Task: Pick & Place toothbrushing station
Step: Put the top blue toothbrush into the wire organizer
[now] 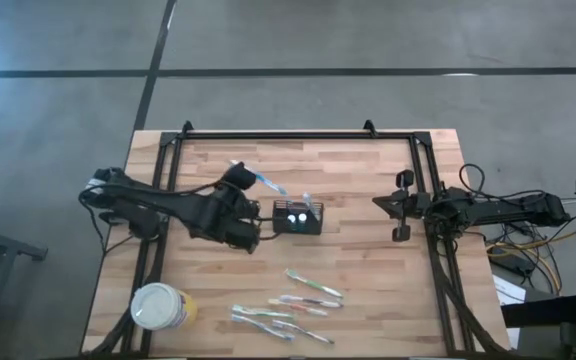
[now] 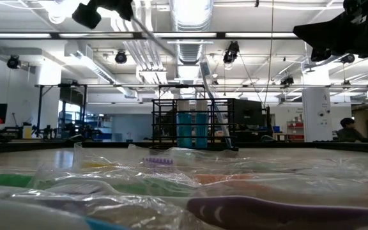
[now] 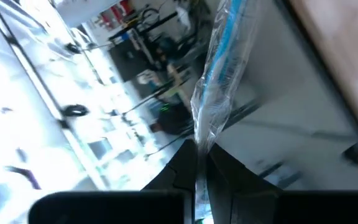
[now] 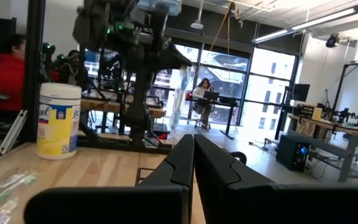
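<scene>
**Left gripper holds a wrapped toothbrush beside the caddy**

The left gripper (image 1: 240, 180) is clamped on a blue toothbrush in clear plastic wrap (image 1: 266, 183), just left of the small black mesh caddy (image 1: 298, 217) – near the table's middle. The right gripper (image 1: 402, 206) waits at the right, fingers together. More wrapped toothbrushes (image 1: 298, 303) lie nearer.
</scene>
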Available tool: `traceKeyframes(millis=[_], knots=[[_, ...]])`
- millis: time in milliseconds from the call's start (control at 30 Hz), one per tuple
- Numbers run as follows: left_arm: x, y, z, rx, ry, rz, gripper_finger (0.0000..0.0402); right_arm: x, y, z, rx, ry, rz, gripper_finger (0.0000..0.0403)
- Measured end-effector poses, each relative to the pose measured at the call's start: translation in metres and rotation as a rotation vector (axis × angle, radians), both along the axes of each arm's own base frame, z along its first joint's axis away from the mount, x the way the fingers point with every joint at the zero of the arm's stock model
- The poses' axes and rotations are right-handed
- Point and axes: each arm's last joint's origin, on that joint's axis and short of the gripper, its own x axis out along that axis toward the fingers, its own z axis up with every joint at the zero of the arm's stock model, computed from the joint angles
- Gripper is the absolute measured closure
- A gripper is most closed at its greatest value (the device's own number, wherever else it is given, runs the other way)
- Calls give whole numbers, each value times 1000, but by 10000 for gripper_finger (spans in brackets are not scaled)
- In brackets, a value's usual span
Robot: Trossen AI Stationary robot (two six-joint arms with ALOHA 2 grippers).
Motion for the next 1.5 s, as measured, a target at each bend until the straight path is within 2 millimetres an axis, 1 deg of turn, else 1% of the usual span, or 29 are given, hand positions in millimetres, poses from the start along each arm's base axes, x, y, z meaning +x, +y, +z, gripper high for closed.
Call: traceKeyframes(millis=[167, 333, 600, 733, 1000, 1233, 1500], knots=[[6, -1, -22, 60, 145, -13, 385, 0, 0, 0, 0, 1, 0, 394], [13, -2, -37, 68, 196, -18, 385, 0, 0, 0, 0, 2, 0, 394], [27, -5, -52, 73, 267, -27, 385, 0, 0, 0, 2, 2, 1, 394], [34, -5, -61, 92, 339, -36, 385, 0, 0, 0, 3, 2, 1, 394], [50, 2, -71, 93, 373, -30, 385, 0, 0, 0, 0, 3, 0, 394], [59, 2, -80, 81, 418, -44, 382, 0, 0, 0, -1, 4, 0, 394], [66, 0, -95, 78, 487, -57, 374, 0, 0, 0, -3, 5, 0, 394]])
